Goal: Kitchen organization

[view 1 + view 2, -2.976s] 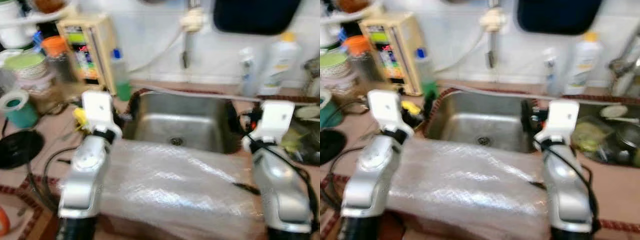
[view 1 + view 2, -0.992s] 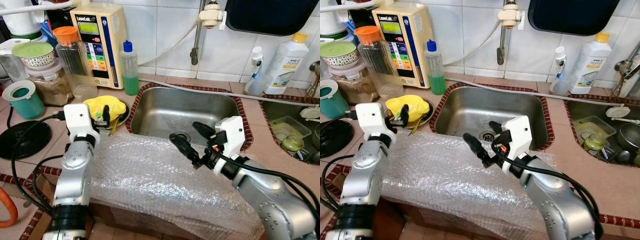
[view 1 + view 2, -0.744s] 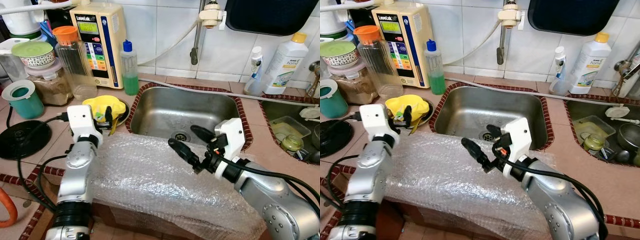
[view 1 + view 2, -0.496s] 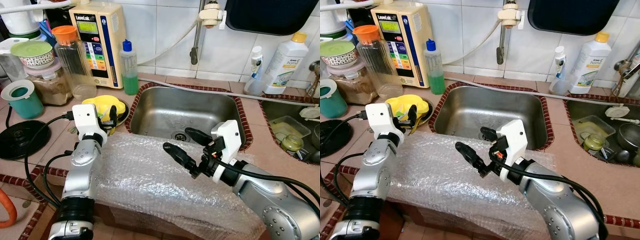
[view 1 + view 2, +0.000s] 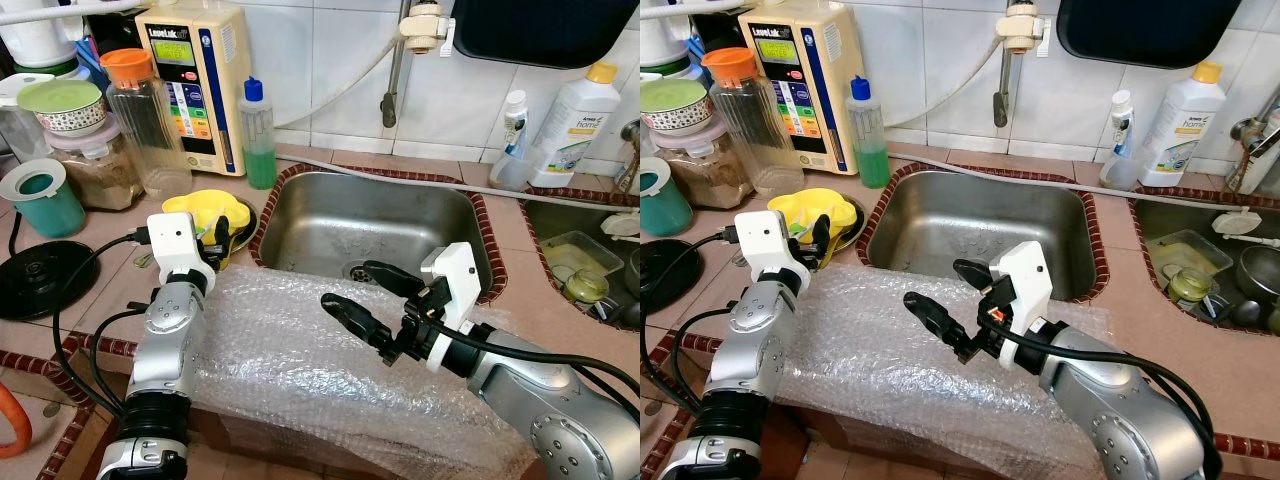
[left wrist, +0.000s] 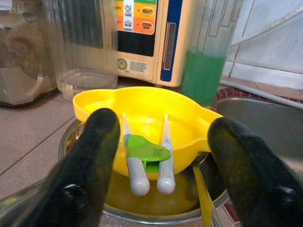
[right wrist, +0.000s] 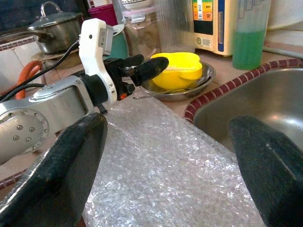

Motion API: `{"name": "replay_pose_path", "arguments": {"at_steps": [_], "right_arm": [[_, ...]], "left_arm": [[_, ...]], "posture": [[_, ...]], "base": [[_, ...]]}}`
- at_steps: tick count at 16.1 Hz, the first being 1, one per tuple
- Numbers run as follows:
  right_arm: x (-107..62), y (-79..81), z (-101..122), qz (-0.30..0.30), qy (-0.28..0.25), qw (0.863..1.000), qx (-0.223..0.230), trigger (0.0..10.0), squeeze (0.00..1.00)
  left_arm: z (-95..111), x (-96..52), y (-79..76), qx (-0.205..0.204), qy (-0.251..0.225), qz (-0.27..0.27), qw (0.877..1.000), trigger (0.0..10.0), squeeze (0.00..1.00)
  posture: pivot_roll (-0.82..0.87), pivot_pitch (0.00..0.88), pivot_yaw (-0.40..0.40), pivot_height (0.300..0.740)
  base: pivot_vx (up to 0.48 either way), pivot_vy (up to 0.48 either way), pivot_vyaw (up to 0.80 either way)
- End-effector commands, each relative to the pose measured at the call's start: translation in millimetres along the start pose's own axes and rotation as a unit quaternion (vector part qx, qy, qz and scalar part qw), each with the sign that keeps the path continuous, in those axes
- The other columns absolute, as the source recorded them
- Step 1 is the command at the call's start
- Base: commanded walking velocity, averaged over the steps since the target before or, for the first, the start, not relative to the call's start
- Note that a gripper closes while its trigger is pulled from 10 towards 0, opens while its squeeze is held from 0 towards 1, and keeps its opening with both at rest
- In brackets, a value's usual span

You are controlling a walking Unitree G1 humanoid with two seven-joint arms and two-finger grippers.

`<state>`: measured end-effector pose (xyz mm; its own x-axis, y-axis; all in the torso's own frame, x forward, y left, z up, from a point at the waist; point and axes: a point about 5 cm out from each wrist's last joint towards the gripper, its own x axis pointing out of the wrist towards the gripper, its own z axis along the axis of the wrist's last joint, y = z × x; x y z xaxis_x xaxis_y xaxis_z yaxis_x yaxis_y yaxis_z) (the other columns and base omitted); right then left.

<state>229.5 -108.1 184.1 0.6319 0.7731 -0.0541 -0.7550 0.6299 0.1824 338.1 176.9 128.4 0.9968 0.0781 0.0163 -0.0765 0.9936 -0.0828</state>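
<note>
We see a shiny metal sink (image 5: 400, 215) set in a counter (image 5: 110, 270) of smooth pinkish tiles. Clear, bumpy plastic bubble wrap (image 5: 300, 360) glints in the light. The yellow funnel (image 6: 151, 118) looks like glossy plastic and sits in a shiny metal dish (image 6: 156, 215).

Our right gripper (image 7: 170, 156) with fingers (image 7: 71, 165) spread wide over the bubble wrap (image 7: 175, 165), our left gripper (image 7: 142, 66) just before the yellow bowl (image 7: 182, 71) in its metal dish (image 7: 189, 90), sink (image 7: 255, 113) edge beside.
</note>
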Motion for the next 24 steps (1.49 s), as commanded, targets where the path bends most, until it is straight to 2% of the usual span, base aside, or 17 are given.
{"name": "replay_pose_path", "arguments": {"at_steps": [1,5,7,9,20,24], "right_arm": [[0.2,4.3,4.0,0.014,-0.004,1.0,-0.004,10.0,0.0],[1.2,6.0,4.3,0.018,-0.005,1.0,-0.002,10.0,0.0],[0.8,8.2,3.8,0.028,-0.003,1.0,0.001,10.0,0.0],[1.3,9.1,3.8,0.033,-0.003,0.999,0.002,10.0,0.0],[4.3,9.1,2.9,0.03,-0.007,1.0,0.002,10.0,0.0],[5.7,8.2,2.2,0.028,-0.007,1.0,0.0,10.0,0.0]], "left_arm": [[3.0,3.1,1.6,0.0,-0.004,0.004,1.0,0.0,0.0],[2.1,3.1,2.0,0.003,-0.004,0.006,1.0,0.0,0.0],[-0.8,2.4,7.5,0.045,0.009,0.022,0.999,0.0,0.0],[-1.9,2.2,13.4,0.026,0.011,0.035,0.999,0.0,0.0],[6.1,4.7,13.7,0.029,0.0,0.036,0.999,0.0,0.0],[16.5,1.6,13.5,0.036,-0.018,0.047,0.998,0.0,0.0]], "posture": [[-0.05,0.0,0.008,0.74],[-0.05,0.0,0.01,0.74],[-0.05,0.0,0.01,0.74],[-0.04,0.0,0.013,0.74],[-0.04,0.0,0.024,0.74],[-0.03,0.0,0.029,0.74]], "base": [[0.0,0.0,0.0],[0.0,0.0,0.0],[0.0,0.0,0.0],[0.0,0.0,0.0],[0.0,0.0,0.0],[0.0,0.0,0.0]]}}
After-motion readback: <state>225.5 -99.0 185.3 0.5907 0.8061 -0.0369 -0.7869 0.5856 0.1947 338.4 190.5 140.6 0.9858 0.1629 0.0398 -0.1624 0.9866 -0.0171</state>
